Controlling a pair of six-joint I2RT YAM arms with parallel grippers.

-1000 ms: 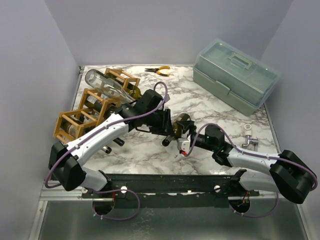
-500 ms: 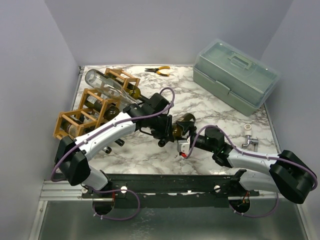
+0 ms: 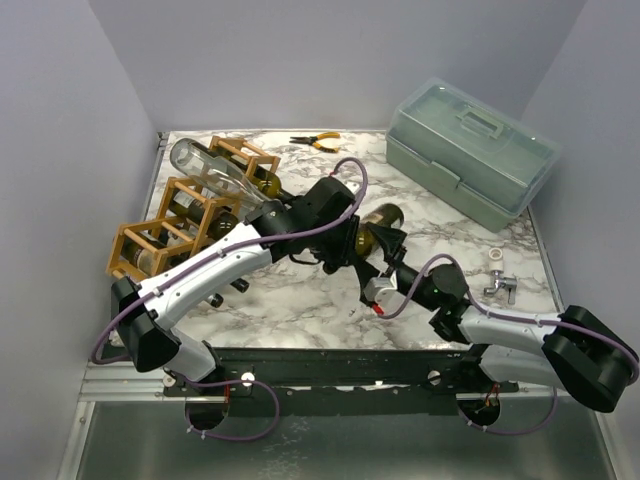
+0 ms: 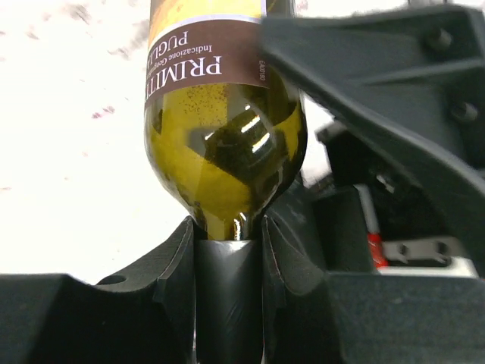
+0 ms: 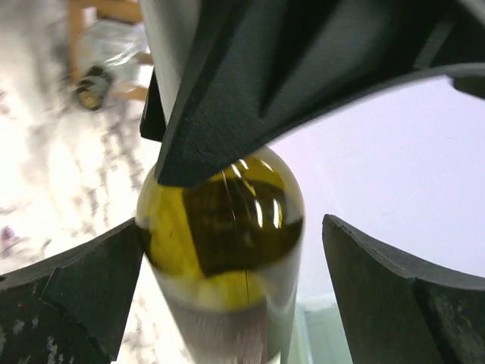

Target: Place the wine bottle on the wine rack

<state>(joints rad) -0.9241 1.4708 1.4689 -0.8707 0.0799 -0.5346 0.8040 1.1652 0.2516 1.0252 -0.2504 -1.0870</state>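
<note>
The wine bottle (image 4: pixel 223 152) is olive-green glass with a cream and brown label and a black capsule on its neck. My left gripper (image 4: pixel 227 231) is shut on that neck. In the top view the wine bottle (image 3: pixel 380 217) hangs tilted over the middle of the table, with the left gripper (image 3: pixel 350 248) just left of it. My right gripper (image 5: pixel 233 227) stands open around the bottle's body (image 5: pixel 220 250); its left finger is next to the glass and its right finger is well apart. The wooden wine rack (image 3: pixel 190 215) stands at the far left, with other bottles lying in its cells.
A pale green toolbox (image 3: pixel 470 150) sits at the back right. Yellow-handled pliers (image 3: pixel 316 141) lie near the back edge. A small white piece and a metal clamp (image 3: pixel 498 278) rest at the right edge. Grey walls enclose the marble table (image 3: pixel 290 300).
My right gripper has opened and let go of the bottle. My left gripper has tightened on the neck and carried the bottle back and to the right.
</note>
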